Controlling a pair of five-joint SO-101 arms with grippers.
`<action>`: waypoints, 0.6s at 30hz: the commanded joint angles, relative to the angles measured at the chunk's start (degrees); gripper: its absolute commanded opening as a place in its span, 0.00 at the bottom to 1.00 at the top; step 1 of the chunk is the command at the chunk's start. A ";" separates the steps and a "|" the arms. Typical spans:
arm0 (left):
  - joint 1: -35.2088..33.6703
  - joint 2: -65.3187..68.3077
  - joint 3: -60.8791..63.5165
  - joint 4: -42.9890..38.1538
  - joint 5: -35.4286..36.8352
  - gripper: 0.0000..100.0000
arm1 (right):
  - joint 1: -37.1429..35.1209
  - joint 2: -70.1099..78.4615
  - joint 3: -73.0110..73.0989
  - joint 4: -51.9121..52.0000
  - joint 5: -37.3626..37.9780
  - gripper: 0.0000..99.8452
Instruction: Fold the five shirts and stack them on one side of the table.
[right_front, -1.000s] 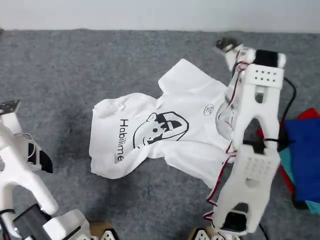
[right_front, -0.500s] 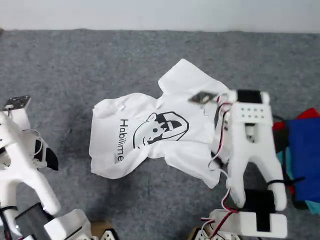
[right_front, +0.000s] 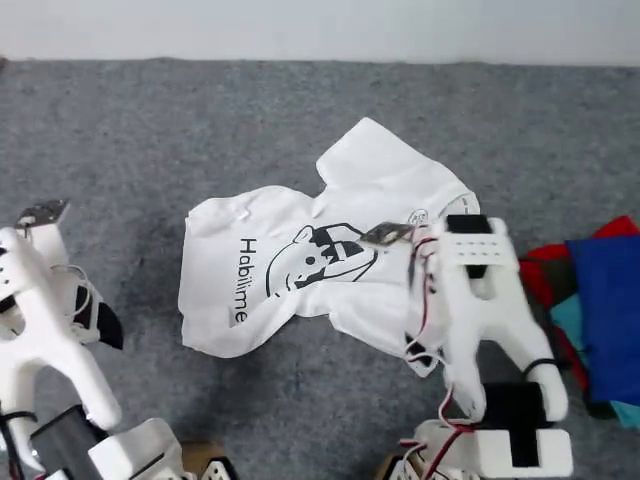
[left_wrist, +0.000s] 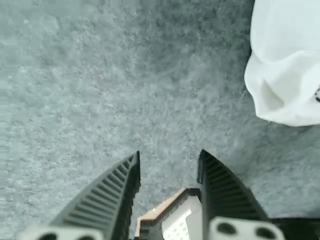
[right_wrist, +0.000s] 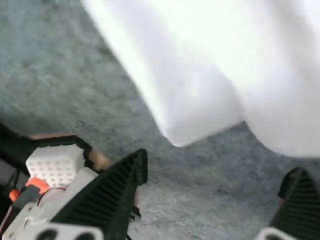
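Right arm (right_front: 480, 300) drawn back, now covering white shirt (right_front: 290, 270) edge.

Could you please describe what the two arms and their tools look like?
The left arm and right arm are white plastic shells with black motor blocks. Thin red, black and white wires run along the right one. The left tool and right tool have black, ribbed fingers tapering to points.
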 joint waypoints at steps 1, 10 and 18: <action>0.35 -2.37 1.54 1.85 -0.70 0.18 | -7.34 -2.07 1.32 -0.48 -0.44 0.41; 0.00 -2.37 1.71 1.85 -0.70 0.18 | -8.13 1.19 1.58 -8.66 -0.35 0.41; -0.09 -2.37 2.07 1.85 -0.70 0.18 | -8.13 14.73 1.58 -9.10 -0.35 0.27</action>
